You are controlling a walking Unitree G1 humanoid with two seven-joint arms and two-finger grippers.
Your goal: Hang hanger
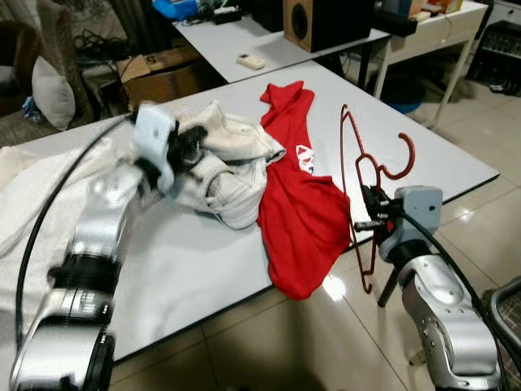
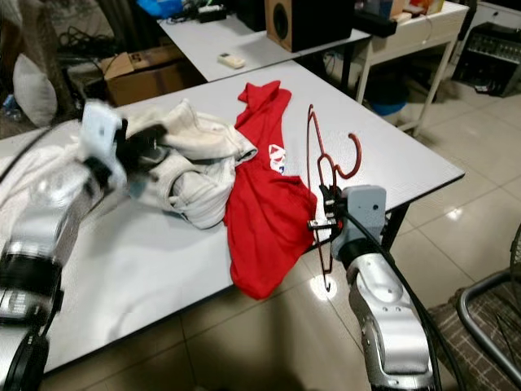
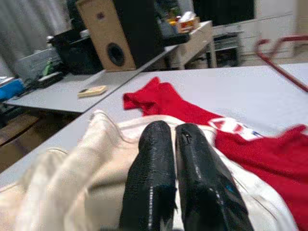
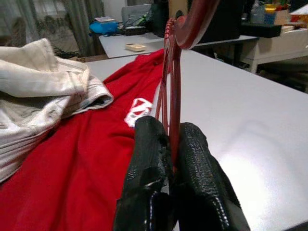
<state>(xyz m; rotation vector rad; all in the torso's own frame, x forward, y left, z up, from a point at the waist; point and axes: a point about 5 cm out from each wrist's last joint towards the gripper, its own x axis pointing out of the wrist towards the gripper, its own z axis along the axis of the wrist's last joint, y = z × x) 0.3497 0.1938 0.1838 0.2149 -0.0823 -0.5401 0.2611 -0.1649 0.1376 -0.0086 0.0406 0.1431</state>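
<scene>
A dark red wire hanger (image 1: 365, 175) stands on edge at the table's near edge, its hook (image 1: 404, 156) pointing right. My right gripper (image 1: 368, 213) is shut on the hanger's lower part, the wire pinched between its black fingers (image 4: 149, 159). A red T-shirt (image 1: 297, 191) lies beside it, draped over the table edge. My left gripper (image 1: 189, 140) hovers over a crumpled cream garment (image 1: 224, 167), with its fingers (image 3: 151, 173) pressed together and nothing between them.
The white table (image 1: 444, 155) goes on well to the right of the hanger, with tiled floor (image 1: 326, 334) below. A second table (image 1: 236, 37) behind carries a remote and a wooden speaker (image 1: 305, 23). A cardboard box (image 1: 159, 69) stands on the floor at the back left.
</scene>
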